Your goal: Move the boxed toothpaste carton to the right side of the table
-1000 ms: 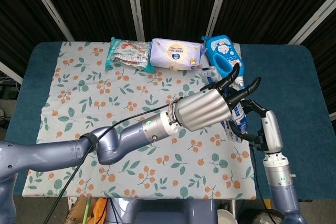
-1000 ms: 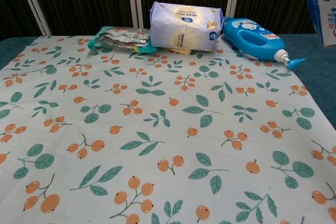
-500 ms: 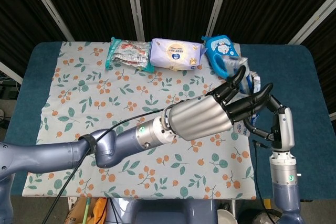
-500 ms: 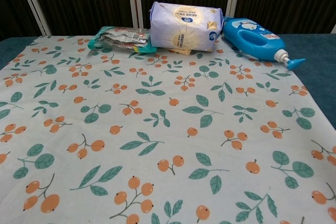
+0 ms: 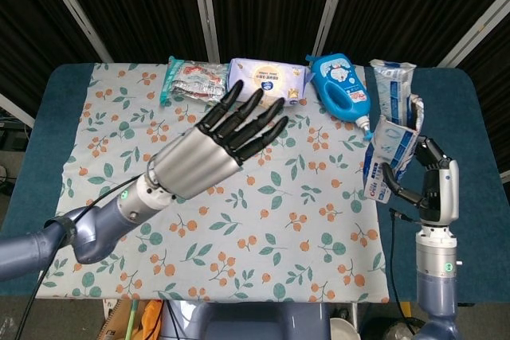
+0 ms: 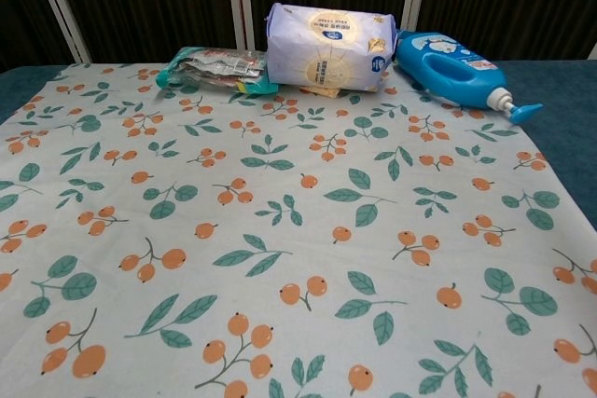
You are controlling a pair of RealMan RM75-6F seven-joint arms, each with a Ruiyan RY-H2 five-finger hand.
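Note:
In the head view my right hand point(image 5: 421, 171) holds the boxed toothpaste carton point(image 5: 390, 119) upright above the table's right edge; the white and blue box rises from the hand to about the height of the blue bottle. My left hand point(image 5: 225, 134) hovers over the middle of the floral cloth point(image 5: 159, 189), fingers spread and holding nothing. The chest view shows neither hand nor the carton.
Along the far edge of the cloth lie a green snack packet point(image 5: 191, 81) point(image 6: 216, 69), a purple wipes pack point(image 5: 267, 83) point(image 6: 326, 47) and a blue pump bottle point(image 5: 340, 93) point(image 6: 457, 70). Bare blue tabletop point(image 5: 470, 141) shows to the right of the cloth.
My left hand has let go of the carton and drawn back left toward the cloth's middle. My right hand now holds the carton alone, raised upright and shifted right.

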